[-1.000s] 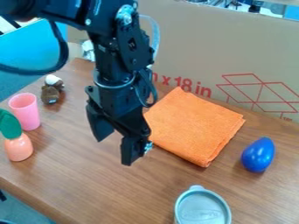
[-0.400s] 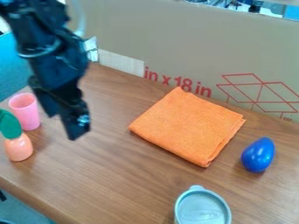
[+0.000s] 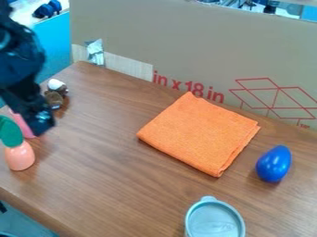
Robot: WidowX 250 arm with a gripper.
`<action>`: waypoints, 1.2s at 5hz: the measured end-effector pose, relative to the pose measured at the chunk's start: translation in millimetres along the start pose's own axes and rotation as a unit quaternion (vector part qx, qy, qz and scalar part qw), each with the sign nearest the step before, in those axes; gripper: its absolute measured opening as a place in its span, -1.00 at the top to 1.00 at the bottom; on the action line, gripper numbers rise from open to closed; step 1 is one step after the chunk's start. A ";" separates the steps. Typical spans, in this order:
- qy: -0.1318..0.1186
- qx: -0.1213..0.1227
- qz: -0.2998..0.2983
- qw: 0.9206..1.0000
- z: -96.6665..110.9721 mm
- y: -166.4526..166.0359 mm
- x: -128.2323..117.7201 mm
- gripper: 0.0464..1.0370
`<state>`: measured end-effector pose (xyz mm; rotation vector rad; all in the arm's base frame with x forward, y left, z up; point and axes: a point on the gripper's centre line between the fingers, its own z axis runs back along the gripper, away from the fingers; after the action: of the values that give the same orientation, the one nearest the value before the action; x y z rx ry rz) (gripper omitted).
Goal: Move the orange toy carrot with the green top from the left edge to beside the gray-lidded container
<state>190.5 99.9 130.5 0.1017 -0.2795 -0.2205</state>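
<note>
Matt woven cloth (image 3: 199, 134) on smooth, faintly sheened wood-grain table (image 3: 105, 185).
From the cloth: glossy, smooth plastic-looking blue egg shape (image 3: 274, 164) at 4 o'clock, smooth plastic-looking lid (image 3: 215, 221) at 6, smooth plastic-looking pink cup (image 3: 21, 125) and shiny peach-and-green toy (image 3: 20, 156) at 9, crinkled silvery tape (image 3: 95, 52) at 11, matt cardboard (image 3: 186, 41) at 12.

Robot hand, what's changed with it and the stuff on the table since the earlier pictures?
The hand swung from beside the orange cloth to the picture's left edge, where it now partly hides the pink cup. I see nothing taken hold of or let go. The cloth, blue egg and lidded container stayed put.
</note>
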 end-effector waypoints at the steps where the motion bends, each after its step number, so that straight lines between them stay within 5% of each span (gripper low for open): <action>1: 0.010 -0.002 -0.032 0.999 3.7 26.9 -2.2 -0.94; 4: 0.067 0.007 -0.062 0.996 1.4 42.3 -6.5 -0.94; 6: 0.079 -0.005 -0.059 0.995 -20.4 37.7 -5.5 -0.94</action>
<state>198.7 139.2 114.5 0.1256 -0.1144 -0.3300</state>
